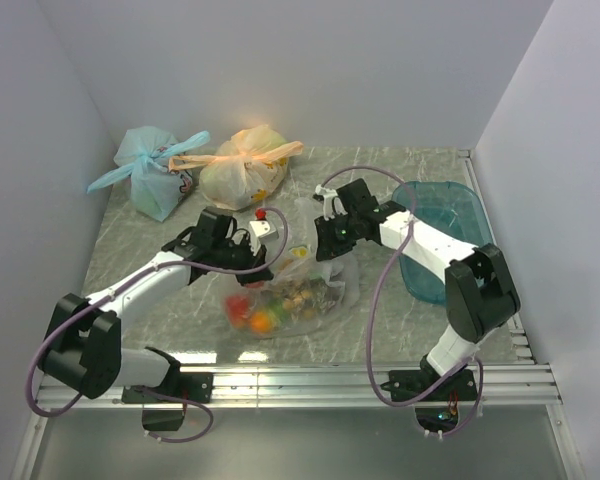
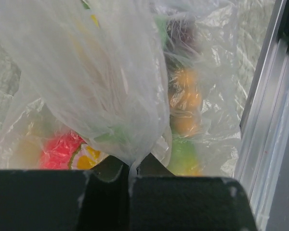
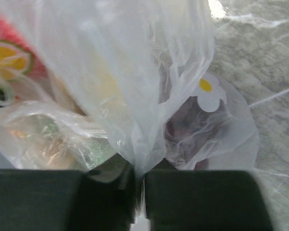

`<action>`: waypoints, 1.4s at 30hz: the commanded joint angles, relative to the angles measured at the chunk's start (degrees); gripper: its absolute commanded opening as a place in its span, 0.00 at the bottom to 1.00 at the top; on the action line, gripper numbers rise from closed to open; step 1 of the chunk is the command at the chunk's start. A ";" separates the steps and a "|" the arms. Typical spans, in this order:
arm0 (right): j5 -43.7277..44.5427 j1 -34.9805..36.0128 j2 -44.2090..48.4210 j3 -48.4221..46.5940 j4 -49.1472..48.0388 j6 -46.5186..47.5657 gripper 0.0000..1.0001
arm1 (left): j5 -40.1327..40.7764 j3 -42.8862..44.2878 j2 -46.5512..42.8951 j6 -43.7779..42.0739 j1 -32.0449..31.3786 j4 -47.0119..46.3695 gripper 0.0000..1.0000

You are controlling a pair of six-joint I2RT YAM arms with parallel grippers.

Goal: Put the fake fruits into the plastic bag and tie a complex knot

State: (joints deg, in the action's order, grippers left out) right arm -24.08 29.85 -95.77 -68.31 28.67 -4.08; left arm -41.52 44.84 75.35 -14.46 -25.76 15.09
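Observation:
The clear plastic bag (image 1: 300, 290) lies at the table's middle with the fake fruits (image 1: 265, 315) inside it, red, orange, green and yellow. My left gripper (image 1: 263, 268) is shut on the bag's left handle. In the left wrist view the pinched plastic (image 2: 115, 96) fans out from the closed jaws (image 2: 130, 175) over orange (image 2: 185, 103), green (image 2: 183, 156) and red (image 2: 60, 149) fruits. My right gripper (image 1: 323, 250) is shut on the right handle. In the right wrist view the gathered plastic (image 3: 135, 96) runs into the closed jaws (image 3: 140, 175). I see no knot in the clear bag.
A knotted light blue bag (image 1: 152, 170) and a knotted orange-yellow bag (image 1: 242, 165) stand at the back left. A teal plastic basin (image 1: 442, 230) sits at the right. A small white block with a red knob (image 1: 263, 222) is part of my left gripper's wrist. A metal rail (image 1: 300, 378) edges the table's front.

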 commanded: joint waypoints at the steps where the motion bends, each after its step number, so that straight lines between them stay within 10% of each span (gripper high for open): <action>1: -4.13 -0.57 5.67 0.37 -2.82 1.35 0.32 | 0.22 4.89 0.15 -5.05 -0.69 4.23 0.01; 6: -7.21 -4.00 10.68 3.36 -4.49 1.18 0.40 | -3.83 6.84 -0.64 -9.01 -1.22 7.23 0.01; 10: -10.99 -4.97 9.73 3.63 -7.91 1.35 0.00 | -5.33 7.37 -1.00 -10.24 -2.36 6.97 0.01; 27: -28.74 -1.90 7.96 3.27 -8.28 6.27 0.00 | -7.52 18.09 9.81 -13.76 -7.73 7.58 0.03; 42: -33.49 -1.81 8.32 4.42 -12.58 4.17 0.46 | -9.99 19.32 13.68 -10.07 -7.73 5.48 0.12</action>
State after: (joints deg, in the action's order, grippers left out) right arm -54.87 27.51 -88.01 -62.48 18.76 0.49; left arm -48.95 61.80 88.33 -25.63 -33.26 22.90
